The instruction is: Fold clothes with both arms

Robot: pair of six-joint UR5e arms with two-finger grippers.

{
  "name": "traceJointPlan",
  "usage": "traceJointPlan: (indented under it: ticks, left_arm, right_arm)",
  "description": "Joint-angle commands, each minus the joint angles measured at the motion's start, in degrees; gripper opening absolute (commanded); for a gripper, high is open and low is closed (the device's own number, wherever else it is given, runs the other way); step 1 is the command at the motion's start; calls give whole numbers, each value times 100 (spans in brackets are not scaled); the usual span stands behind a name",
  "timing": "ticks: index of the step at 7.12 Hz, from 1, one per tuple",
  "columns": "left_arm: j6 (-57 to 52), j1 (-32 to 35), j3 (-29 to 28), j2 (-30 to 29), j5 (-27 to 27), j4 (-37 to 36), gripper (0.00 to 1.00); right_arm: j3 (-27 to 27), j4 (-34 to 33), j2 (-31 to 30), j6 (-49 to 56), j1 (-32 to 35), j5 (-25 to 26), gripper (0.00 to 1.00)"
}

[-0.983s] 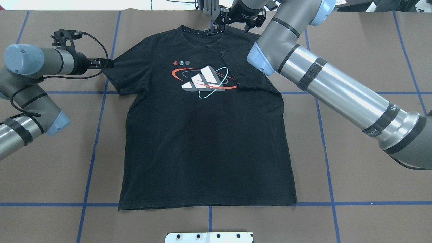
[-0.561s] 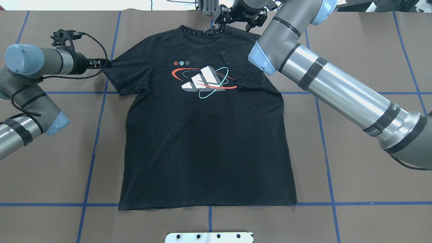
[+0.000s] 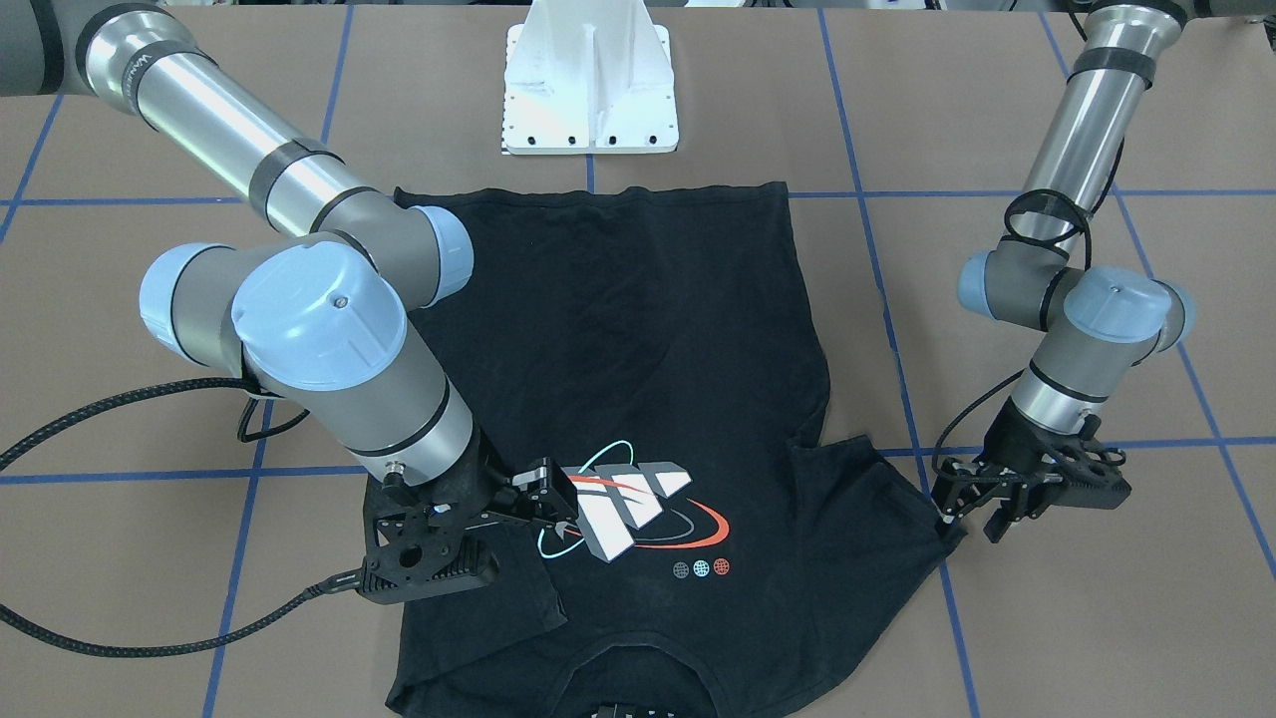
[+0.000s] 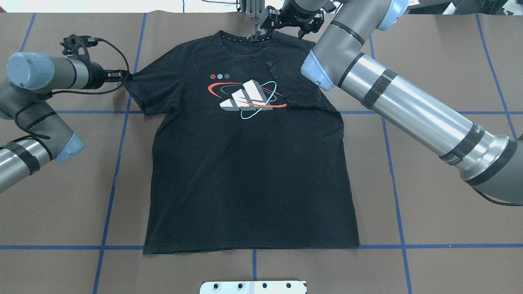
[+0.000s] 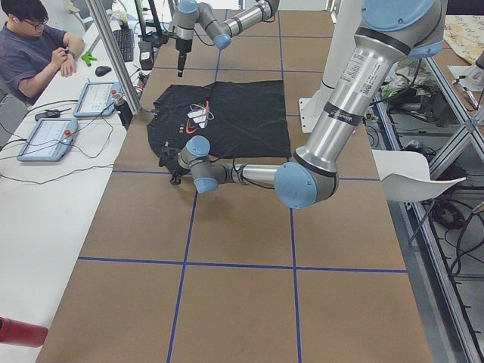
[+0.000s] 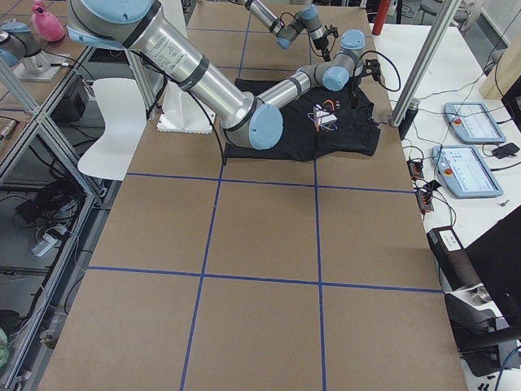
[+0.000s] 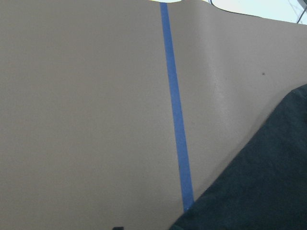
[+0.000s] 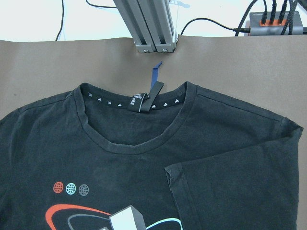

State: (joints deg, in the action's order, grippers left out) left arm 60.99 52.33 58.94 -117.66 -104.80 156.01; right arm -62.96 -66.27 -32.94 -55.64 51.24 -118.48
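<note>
The black T-shirt lies flat and logo-up on the brown table, collar at the far edge. Its right sleeve is folded inward onto the chest, next to the logo. My left gripper lies low at the outer corner of the left sleeve and is still partly open around its edge. My right gripper hangs above the folded sleeve near the collar, fingers apart, holding nothing. The left wrist view shows only table, a blue line and a sleeve edge.
My right forearm crosses above the table to the right of the shirt. The white base plate sits at the near edge. An aluminium post stands behind the collar. A person sits at a side desk with tablets.
My left gripper has barely moved, and the sleeve corner lies where it was. My right wrist has stayed almost still.
</note>
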Motion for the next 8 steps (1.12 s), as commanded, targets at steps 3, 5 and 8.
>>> traceJointPlan:
  ticks: [3, 5, 8]
  left_arm:
    - [1, -13, -84, -99, 3, -9, 52]
    - [-34, -13, -75, -91, 3, -9, 51]
    - [-26, -13, -67, -91, -5, -9, 52]
  right_arm:
    - [3, 0, -10, 0, 0, 0, 100]
    - [3, 0, -2, -9, 0, 0, 100]
    - [3, 0, -2, -61, 0, 9, 100]
